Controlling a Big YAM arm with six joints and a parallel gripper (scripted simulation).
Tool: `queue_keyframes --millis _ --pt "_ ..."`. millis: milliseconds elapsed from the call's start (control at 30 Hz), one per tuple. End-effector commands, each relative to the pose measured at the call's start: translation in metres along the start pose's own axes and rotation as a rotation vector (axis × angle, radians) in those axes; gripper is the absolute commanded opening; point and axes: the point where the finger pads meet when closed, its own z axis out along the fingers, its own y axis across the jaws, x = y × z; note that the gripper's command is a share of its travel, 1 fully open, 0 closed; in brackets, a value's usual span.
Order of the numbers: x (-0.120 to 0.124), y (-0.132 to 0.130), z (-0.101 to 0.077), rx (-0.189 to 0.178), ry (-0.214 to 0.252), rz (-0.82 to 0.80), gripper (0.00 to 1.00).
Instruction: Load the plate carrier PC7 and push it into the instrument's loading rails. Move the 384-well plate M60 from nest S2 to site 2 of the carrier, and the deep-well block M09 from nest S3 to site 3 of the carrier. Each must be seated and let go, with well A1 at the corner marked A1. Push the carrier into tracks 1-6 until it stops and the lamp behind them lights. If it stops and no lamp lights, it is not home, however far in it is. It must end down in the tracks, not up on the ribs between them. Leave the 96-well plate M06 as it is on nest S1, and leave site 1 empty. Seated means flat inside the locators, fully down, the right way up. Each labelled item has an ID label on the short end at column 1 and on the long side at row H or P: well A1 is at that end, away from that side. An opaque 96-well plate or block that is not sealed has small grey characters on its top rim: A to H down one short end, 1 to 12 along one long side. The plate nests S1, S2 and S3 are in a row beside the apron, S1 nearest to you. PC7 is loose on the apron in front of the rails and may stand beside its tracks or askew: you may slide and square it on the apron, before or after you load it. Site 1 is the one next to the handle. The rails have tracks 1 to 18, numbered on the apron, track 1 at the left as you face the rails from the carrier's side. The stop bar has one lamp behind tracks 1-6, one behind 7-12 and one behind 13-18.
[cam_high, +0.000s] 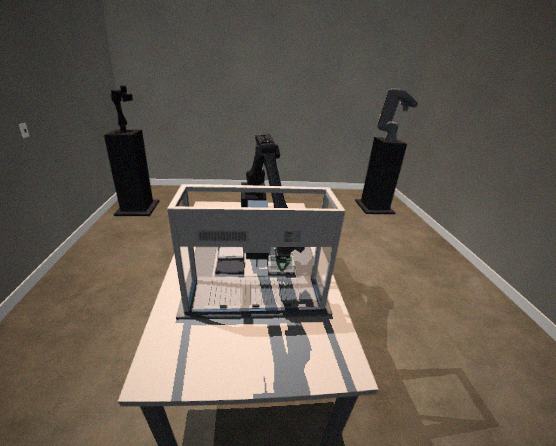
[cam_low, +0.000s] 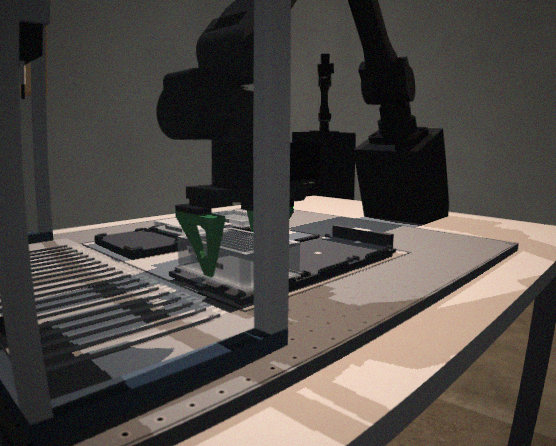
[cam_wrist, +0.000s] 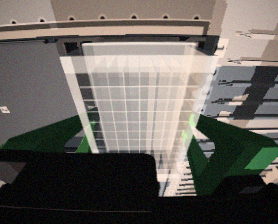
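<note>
My gripper (cam_wrist: 139, 112) is shut on the deep-well block M09 (cam_wrist: 137, 100), a tall translucent block with a grid of wells, gripped across its long sides by the green fingers. In the exterior view the gripper (cam_low: 235, 240) holds the block (cam_low: 235, 265) low over the rail-side end of the dark carrier PC7 (cam_low: 320, 255). I cannot tell whether the block touches the carrier. The carrier's handle (cam_low: 362, 235) is at its far end. In the top view the gripper (cam_high: 283, 262) is behind the instrument frame.
The loading rails (cam_low: 100, 300) lie left of the carrier. A grey frame post (cam_low: 270, 165) stands in front of the gripper and hides its far finger. A dark plate on a nest (cam_low: 135, 242) sits behind the rails. The arm's base (cam_low: 400, 170) stands at the back right.
</note>
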Motion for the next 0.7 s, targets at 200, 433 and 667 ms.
queue_keyframes --millis 200,433,667 --pt "0.0059 -0.0087 0.0042 0.013 -0.005 0.000 0.00" --pt "0.0058 -0.0096 0.0037 0.015 -0.006 0.000 0.00" --pt "0.0057 -0.0101 0.0035 0.015 -0.006 0.000 0.96"
